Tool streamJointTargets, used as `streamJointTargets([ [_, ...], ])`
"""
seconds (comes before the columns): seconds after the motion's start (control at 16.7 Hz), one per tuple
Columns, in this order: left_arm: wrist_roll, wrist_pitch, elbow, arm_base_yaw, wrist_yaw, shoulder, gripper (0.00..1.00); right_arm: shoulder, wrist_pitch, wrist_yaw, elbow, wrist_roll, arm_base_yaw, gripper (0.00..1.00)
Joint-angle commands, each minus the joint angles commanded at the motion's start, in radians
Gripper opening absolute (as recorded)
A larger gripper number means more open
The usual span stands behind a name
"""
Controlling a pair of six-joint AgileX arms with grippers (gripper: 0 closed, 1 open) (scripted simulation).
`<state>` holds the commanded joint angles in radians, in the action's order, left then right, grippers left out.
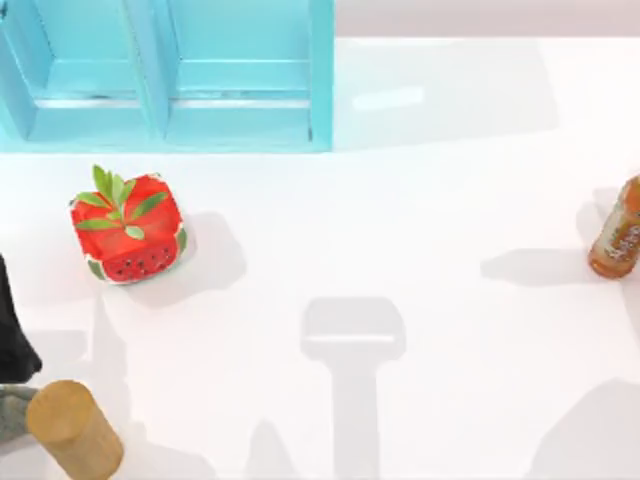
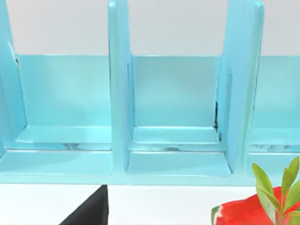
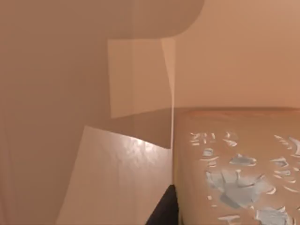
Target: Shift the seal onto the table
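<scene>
**Seal right up close to the right wrist camera**

At the far left of the table stands the light blue cabinet. Its open shelves face the near side. The left wrist view looks straight into those shelves, and they have nothing in them.

Near the cabinet, on the left part of the table, sits the watermelon cube. It is red, with green leaves on top and dark seeds on its near face. At the near left corner stands a round wooden cylinder, upright on its end. Just beside it, at the left edge, is my left arm, dark and low. In the left wrist view a dark bit of the left gripper pokes in over the white table, but I cannot tell if it is spread apart or pressed together.

At the right edge of the table stands a brown bottle, well apart from the cube.

The seal is in the right wrist view, very close to the camera. It is a tan-brown face with pale flecks on it. A dark bit of the right gripper sits just beside that face. I cannot tell if this gripper is clamped on the seal, and I cannot tell what the seal rests on.
</scene>
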<state>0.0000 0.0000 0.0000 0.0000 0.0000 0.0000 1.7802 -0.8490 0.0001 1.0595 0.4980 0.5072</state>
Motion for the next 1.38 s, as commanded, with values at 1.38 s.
streamJointTargets([
  [1.38, 0.000, 0.000, 0.000, 0.000, 0.000, 0.000, 1.00, -0.201, -0.523, 0.013, 0.336, -0.498, -0.454, 0.00],
])
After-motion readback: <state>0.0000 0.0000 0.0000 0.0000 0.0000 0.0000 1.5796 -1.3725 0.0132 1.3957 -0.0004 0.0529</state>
